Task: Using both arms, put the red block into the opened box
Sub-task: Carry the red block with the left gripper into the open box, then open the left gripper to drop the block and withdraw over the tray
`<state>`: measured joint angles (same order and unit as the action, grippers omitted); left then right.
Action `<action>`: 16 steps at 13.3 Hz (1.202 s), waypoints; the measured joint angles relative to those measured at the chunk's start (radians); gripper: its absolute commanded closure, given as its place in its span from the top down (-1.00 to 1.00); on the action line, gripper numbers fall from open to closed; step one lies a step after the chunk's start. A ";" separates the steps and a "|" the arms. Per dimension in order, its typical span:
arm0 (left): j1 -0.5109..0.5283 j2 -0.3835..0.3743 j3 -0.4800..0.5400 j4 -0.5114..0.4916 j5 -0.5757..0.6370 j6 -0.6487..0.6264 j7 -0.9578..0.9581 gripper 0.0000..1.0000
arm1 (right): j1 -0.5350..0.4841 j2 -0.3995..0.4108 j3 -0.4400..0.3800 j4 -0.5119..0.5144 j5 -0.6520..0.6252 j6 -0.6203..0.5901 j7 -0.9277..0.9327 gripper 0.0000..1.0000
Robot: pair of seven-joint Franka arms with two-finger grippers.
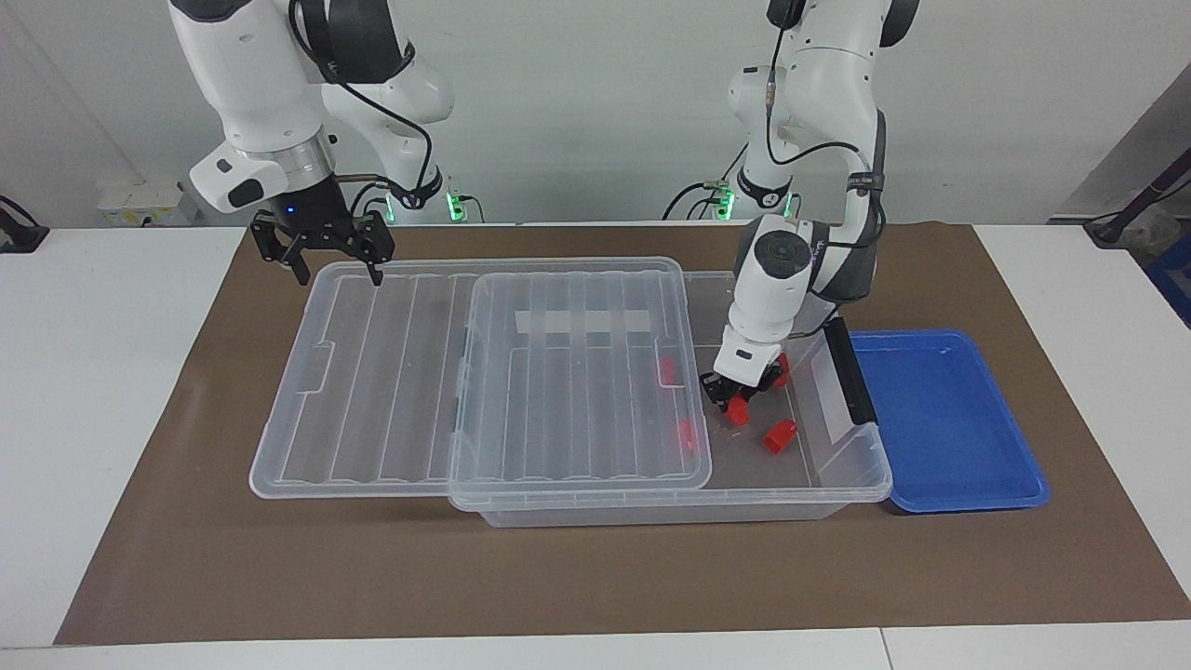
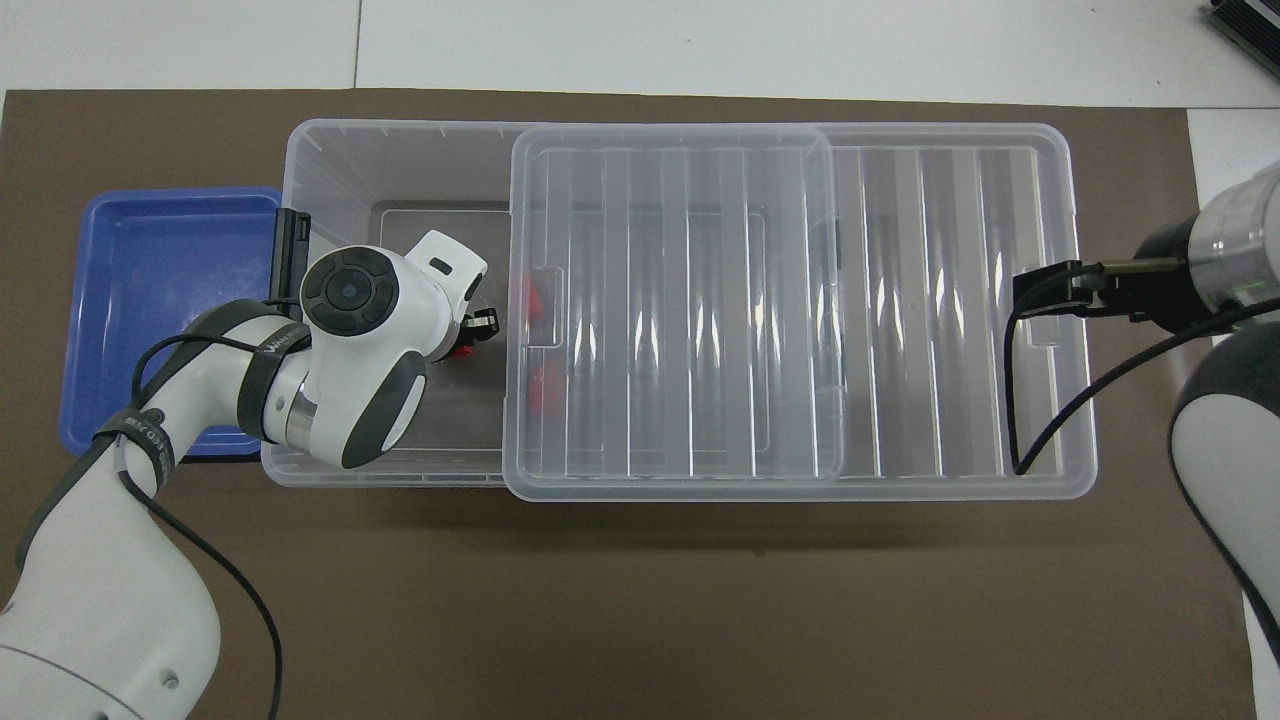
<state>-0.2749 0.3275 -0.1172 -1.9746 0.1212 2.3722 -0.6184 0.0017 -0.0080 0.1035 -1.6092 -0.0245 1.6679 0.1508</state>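
Facing view: left claw [image 1: 735, 402] clenched on red block [image 1: 738, 410], low inside box [image 1: 842, 489]; right claw [image 1: 327, 253] released, over lid [image 1: 372, 372] edge.

Box [image 1: 842, 489]: clear plastic, smooth and glossy, see-through walls; its lid [image 1: 372, 372] of the same clear plastic, ribbed, catching glare in the overhead view. Handle [image 1: 849, 368]: black, matt bar. Red blocks [image 1: 780, 435]: bright, smooth plastic. Tray [image 1: 968, 447]: blue plastic, slight sheen. Mat [image 1: 595, 577]: brown, matt, paper-like. Table [image 1: 93, 372]: white, smooth. Arm shells [image 1: 777, 288]: glossy white plastic with dark grey caps
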 measured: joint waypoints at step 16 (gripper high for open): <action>0.045 -0.005 0.008 0.053 0.003 -0.066 0.055 1.00 | -0.048 0.005 -0.008 0.009 0.000 -0.097 0.014 1.00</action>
<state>-0.2296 0.3223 -0.1094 -1.9216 0.1242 2.3066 -0.5638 -0.0464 -0.0029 0.0955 -1.6001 -0.0242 1.5709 0.1648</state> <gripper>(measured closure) 0.000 0.000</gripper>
